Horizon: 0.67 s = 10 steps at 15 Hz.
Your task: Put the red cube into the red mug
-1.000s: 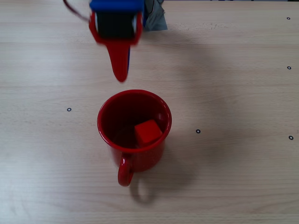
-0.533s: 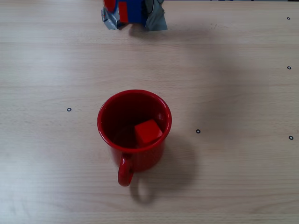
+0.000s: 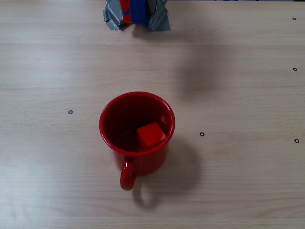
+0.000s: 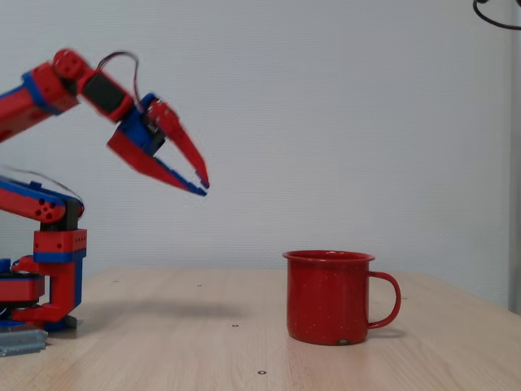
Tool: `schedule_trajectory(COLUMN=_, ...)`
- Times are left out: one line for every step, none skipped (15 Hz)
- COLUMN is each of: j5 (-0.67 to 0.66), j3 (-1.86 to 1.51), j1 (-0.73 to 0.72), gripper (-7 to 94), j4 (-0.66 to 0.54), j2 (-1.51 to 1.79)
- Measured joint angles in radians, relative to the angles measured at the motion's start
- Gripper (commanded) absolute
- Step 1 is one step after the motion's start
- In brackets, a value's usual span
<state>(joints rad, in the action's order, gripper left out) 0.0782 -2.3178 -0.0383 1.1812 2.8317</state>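
1. Since a second ago the claw has pulled out of the overhead fixed view, where it hung just beyond the mug's far rim; now only the arm's base (image 3: 136,12) shows at the far edge, with grey tape on either side of it. The mug and cube have not shifted.
2. At the left of the side-on fixed view, the red and blue arm (image 4: 49,90) rises from its base on the surface and reaches rightward.
3. Its claw (image 4: 203,184) hangs high in the air, pointing down and to the right, well left of the mug and well above its rim. The two fingers spread at their roots and nearly meet at the tips, with nothing between them.
4. On the pale wooden surface (image 3: 238,95) small black ring marks are scattered, one left of the mug and others to its right.
5. The red mug (image 3: 137,134) stands upright near the middle of the surface; from overhead its looped handle points toward the near edge, and from the side the handle shows on its right.
6. The red cube (image 3: 151,134) lies inside the mug, on the bottom, tilted against the right-hand wall as the overhead view shows it. From the side the mug's wall hides it.
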Motion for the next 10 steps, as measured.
schedule_trajectory(j5=0.0, j3=-0.091, j1=-0.011, gripper=0, j4=-0.012, j2=0.083)
schedule_trajectory(j5=-0.009, j3=-0.153, j1=-0.02, gripper=0, j4=-0.015, j2=0.138)
schedule_trajectory(j5=-0.025, j3=-0.23, j1=-0.012, gripper=0, j4=-0.028, j2=0.195)
schedule_trajectory(j5=-0.034, j3=-0.299, j1=-0.017, gripper=0, j4=-0.057, j2=0.235)
schedule_trajectory(j5=-0.035, j3=-0.397, j1=-0.025, gripper=0, j4=-0.086, j2=0.321)
schedule_trajectory(j5=-0.035, j3=-0.479, j1=-0.017, gripper=0, j4=-0.112, j2=0.328)
schedule_trajectory(j5=-0.043, j3=-0.569, j1=-0.029, gripper=0, j4=-0.146, j2=0.356)
schedule_trajectory(j5=-0.054, j3=-0.66, j1=-0.041, gripper=0, j4=-0.183, j2=0.399)
schedule_trajectory(j5=-0.057, j3=-0.713, j1=-0.044, gripper=0, j4=-0.206, j2=0.419)
schedule_trajectory(j5=-0.072, j3=-0.762, j1=-0.06, gripper=0, j4=-0.209, j2=0.442)
